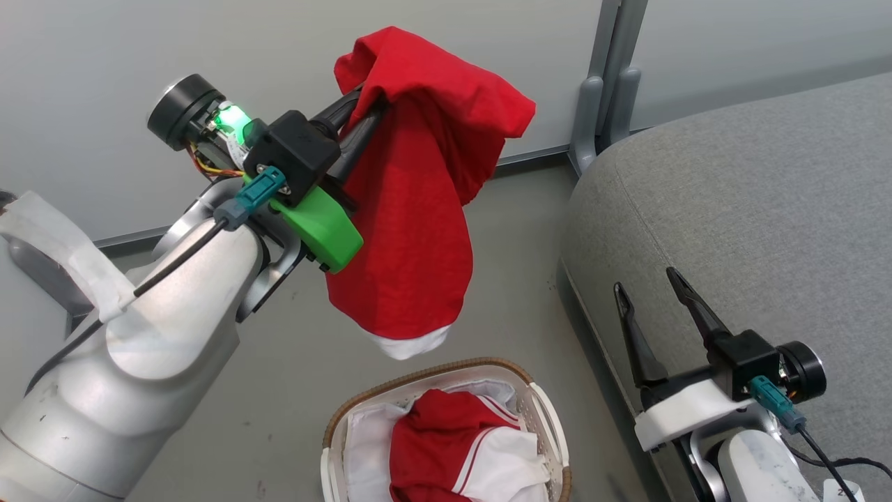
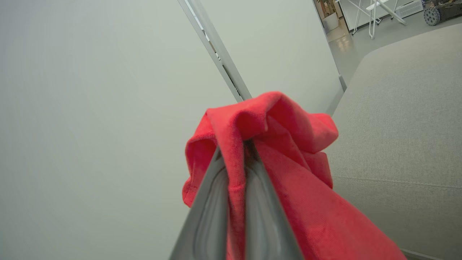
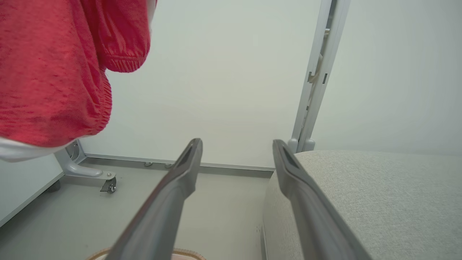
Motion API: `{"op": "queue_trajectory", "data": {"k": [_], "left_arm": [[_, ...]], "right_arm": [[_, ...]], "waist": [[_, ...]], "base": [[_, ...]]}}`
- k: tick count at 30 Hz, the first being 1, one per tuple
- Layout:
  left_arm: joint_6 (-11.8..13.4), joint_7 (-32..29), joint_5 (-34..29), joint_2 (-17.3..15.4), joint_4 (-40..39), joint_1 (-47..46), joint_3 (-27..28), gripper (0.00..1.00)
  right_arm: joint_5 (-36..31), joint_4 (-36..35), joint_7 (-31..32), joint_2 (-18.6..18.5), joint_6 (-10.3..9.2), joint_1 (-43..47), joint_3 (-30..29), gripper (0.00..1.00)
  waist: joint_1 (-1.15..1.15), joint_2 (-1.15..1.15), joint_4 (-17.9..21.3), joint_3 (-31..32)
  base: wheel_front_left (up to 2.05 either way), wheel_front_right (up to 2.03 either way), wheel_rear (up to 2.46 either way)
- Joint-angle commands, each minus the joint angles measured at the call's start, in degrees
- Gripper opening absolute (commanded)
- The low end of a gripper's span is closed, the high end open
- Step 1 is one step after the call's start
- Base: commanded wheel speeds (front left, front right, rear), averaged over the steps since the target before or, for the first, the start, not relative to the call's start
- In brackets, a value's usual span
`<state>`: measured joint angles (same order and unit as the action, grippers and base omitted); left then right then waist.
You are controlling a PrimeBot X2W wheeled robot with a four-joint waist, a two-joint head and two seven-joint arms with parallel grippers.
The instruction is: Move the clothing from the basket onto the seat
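My left end effector (image 1: pixel 364 111) is pressed together on a bunched fold of one red garment (image 1: pixel 411 223), which hangs free above the basket (image 1: pixel 540 411) and the floor (image 1: pixel 516 279), not yet over the seat (image 1: pixel 752 195). More clothing (image 1: pixel 446 439) lies in the basket. The right end effector (image 1: pixel 644 280) is spread and holds nothing, just beside the seat's edge. I judge the pinch small: a quick swing could shake the cloth loose onto the floor, or the trailing hem could snag on that idle arm, or land on the rounded edge and slide off
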<state>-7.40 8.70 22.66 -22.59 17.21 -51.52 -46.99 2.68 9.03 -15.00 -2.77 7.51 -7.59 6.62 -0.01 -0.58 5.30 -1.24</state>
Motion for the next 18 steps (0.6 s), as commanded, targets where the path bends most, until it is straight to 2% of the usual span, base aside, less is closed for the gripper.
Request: {"op": "queue_trajectory", "data": {"k": [1, 12, 18], "left_arm": [[-0.14, 0.31, 0.41, 0.16, 0.19, -0.98, -0.33, 0.0], [-0.15, 0.28, 0.98, 0.78, -1.74, -1.36, -2.77, 0.0], [-0.15, 0.31, 1.11, 1.02, -2.3, -1.48, -4.39, 0.0]], "right_arm": [[-0.52, -0.17, -0.28, -0.21, -0.04, -1.17, 0.56, 1.0], [-3.6, 2.17, -0.28, -0.21, -0.04, -10.01, 5.82, 1.0], [-5.92, 7.54, -0.28, -0.23, -0.04, -17.77, 10.59, 1.0]], "waist": [[0.01, 0.58, -0.06, -0.06], [0.01, 0.58, -1.21, -0.54], [0.01, 0.58, -1.71, -0.73]], "base": [[0.0, 0.0, 0.0], [0.0, 0.0, 0.0], [0.0, 0.0, 0.0]]}}
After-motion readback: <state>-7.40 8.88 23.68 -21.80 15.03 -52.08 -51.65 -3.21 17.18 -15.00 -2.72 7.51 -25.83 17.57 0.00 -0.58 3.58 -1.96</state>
